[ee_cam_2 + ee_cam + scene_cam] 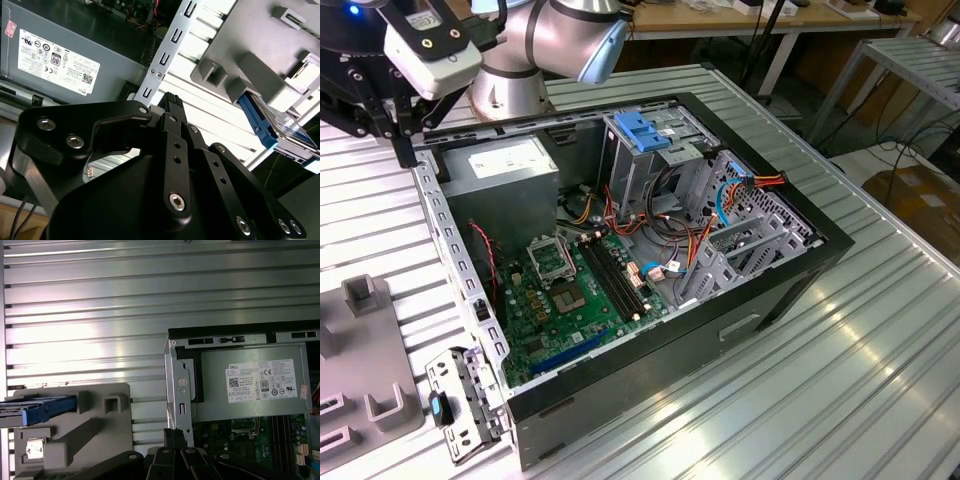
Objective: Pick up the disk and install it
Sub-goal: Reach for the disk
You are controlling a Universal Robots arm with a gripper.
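Above case rim [178,390] | claw [171,100] pressed together, empty | disk [45,409] in grey fixture [70,442], apart, ribbed table [100,315] between

Setting: robotics lab or assembly-test workshop.
Evidence: a ribbed aluminium counter [860,380] with an industrial robot arm [550,40] standing at its far side. An opened desktop computer case [780,295] lies on its side, with motherboard [570,300] and loose wiring [680,225] exposed. A grey moulded fixture plate [365,360] sits beside the case. Behind are wooden workbenches [720,15], a brown cardboard box [920,195] and trailing floor cables [910,150].
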